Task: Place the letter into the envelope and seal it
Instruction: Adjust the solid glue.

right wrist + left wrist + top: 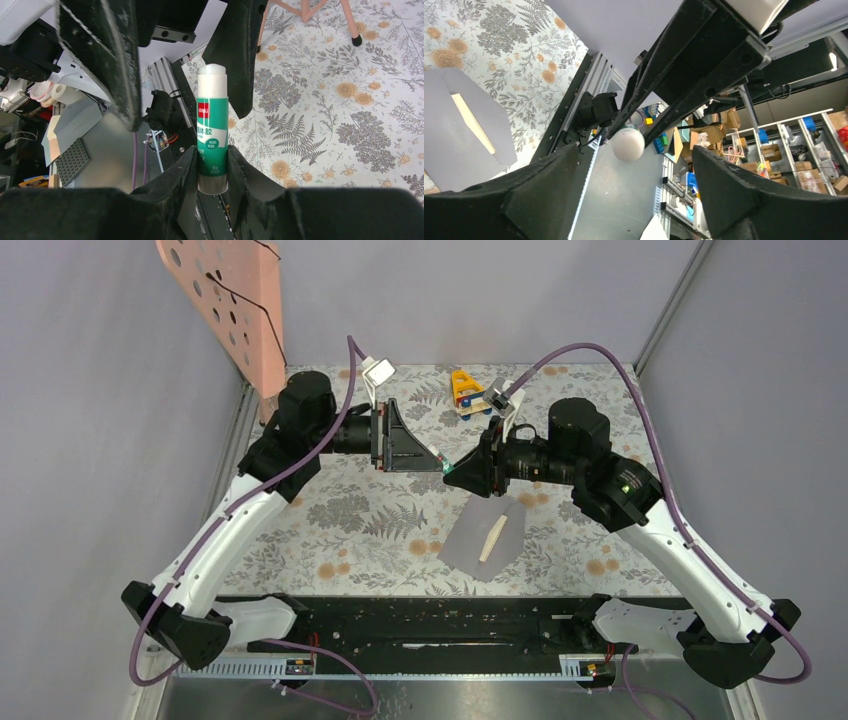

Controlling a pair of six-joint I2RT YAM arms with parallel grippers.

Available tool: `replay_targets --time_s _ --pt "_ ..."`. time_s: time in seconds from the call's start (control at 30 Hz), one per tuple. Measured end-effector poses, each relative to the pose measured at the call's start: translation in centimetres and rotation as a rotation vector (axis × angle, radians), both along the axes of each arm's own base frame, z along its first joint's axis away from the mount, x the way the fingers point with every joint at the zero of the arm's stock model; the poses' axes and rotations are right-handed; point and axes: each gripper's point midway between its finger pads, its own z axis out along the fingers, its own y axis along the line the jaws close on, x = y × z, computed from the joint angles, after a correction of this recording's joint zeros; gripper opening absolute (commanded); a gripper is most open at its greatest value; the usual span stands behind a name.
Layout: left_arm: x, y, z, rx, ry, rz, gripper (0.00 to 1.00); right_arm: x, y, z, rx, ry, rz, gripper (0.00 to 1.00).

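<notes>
The grey-lilac envelope (470, 540) (454, 145) lies flat on the floral table, and a tan strip of the letter (495, 537) (472, 123) shows in its opening. Above it, my right gripper (455, 472) (212, 152) is shut on a green glue stick (212, 135), held level with its white cap (627, 143) pointing at the left arm. My left gripper (438, 461) (635, 152) is open. One of its fingers (102, 55) stands on each side of the cap without touching it.
A pink perforated board (225, 310) leans at the back left, its legs (305, 10) standing on the table. A small yellow toy (468, 392) sits at the back centre. A black rail (420, 625) runs along the near edge between the arm bases.
</notes>
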Motion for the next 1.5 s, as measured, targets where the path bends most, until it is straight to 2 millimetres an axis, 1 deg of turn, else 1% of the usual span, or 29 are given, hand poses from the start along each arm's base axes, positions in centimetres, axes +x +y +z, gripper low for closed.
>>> replay_targets --time_s 0.1,0.13,0.23,0.37,0.4,0.47,0.5,0.53,0.67,0.7,0.73,0.77,0.8,0.87,0.9,1.0,1.07,1.13,1.2,1.3,1.4,1.47,1.5 --pt "0.1 -0.3 -0.6 0.017 0.016 -0.008 0.53 -0.1 0.1 0.0 -0.002 0.0 0.009 0.0" --pt "0.2 -0.4 -0.8 0.022 0.018 -0.01 0.5 -0.2 0.1 0.0 -0.003 0.001 0.016 0.0" --pt "0.3 -0.6 -1.0 0.029 0.023 -0.014 0.47 -0.4 0.1 -0.1 -0.007 0.006 0.027 0.0" --pt "0.3 -0.6 -1.2 0.032 0.026 -0.015 0.45 -0.4 0.1 -0.3 -0.011 0.005 0.029 0.0" --pt "0.3 -0.6 -1.2 0.033 0.027 -0.015 0.4 -0.4 0.1 -0.3 -0.011 0.005 0.029 0.0" --pt "0.3 -0.7 -1.2 0.033 0.027 -0.015 0.16 -0.4 0.1 -0.3 -0.011 0.005 0.029 0.0" --pt "0.3 -0.6 -1.1 0.033 0.029 -0.015 0.03 -0.4 0.0 -0.3 -0.013 0.004 0.026 0.0" --pt "0.2 -0.6 -1.0 0.031 0.032 -0.016 0.0 -0.4 0.0 -0.4 -0.016 0.006 0.026 0.0" --pt "0.3 -0.6 -0.9 0.031 0.024 -0.013 0.0 -0.4 0.0 -0.4 -0.018 0.001 0.026 0.0" --pt "0.3 -0.6 -0.9 0.032 0.024 -0.011 0.0 -0.4 0.0 -0.4 -0.018 0.001 0.026 0.02" --pt "0.3 -0.6 -0.9 0.032 0.024 -0.01 0.0 -0.4 0.0 -0.4 -0.018 0.001 0.025 0.23" --pt "0.4 -0.6 -0.9 0.033 0.024 -0.006 0.0 -0.3 -0.1 -0.4 -0.019 0.0 0.019 0.51" --pt "0.5 -0.6 -0.9 0.033 0.025 -0.002 0.0 -0.2 -0.1 -0.4 -0.02 -0.002 0.011 0.7" --pt "0.7 -0.8 -0.8 0.028 0.028 0.014 0.0 0.2 -0.5 -0.5 -0.017 -0.001 -0.029 0.91" --pt "0.8 -0.8 -0.8 0.024 0.026 0.022 0.0 0.4 -0.7 -0.7 -0.014 0.001 -0.052 0.98" --pt "1.1 -0.7 -0.7 -0.003 0.023 0.055 0.0 1.0 -1.7 -1.3 0.028 0.015 -0.157 1.0" --pt "1.2 -0.7 -0.6 -0.027 0.026 0.076 0.0 1.3 -2.4 -2.0 0.102 0.059 -0.241 0.99" --pt "1.4 -0.8 -0.4 -0.054 0.022 0.09 0.0 1.5 -2.5 -2.9 0.191 0.141 -0.301 0.99" --pt "1.7 -0.8 0.1 -0.085 0.02 0.107 0.0 1.9 -2.1 -3.3 0.275 0.233 -0.336 0.94" --pt "2.4 -0.9 0.4 -0.125 0.014 0.143 0.0 2.8 -0.7 -3.1 0.424 0.357 -0.347 0.87" --pt "3.2 -1.0 0.2 -0.15 0.034 0.175 0.0 3.4 0.1 -2.7 0.541 0.426 -0.335 0.77" --pt "3.3 -1.0 0.3 -0.162 0.046 0.181 0.0 3.6 0.4 -1.8 0.6 0.445 -0.321 0.71" --pt "3.3 -1.0 0.4 -0.166 0.049 0.183 0.0 3.6 0.4 -1.1 0.629 0.444 -0.311 0.71"
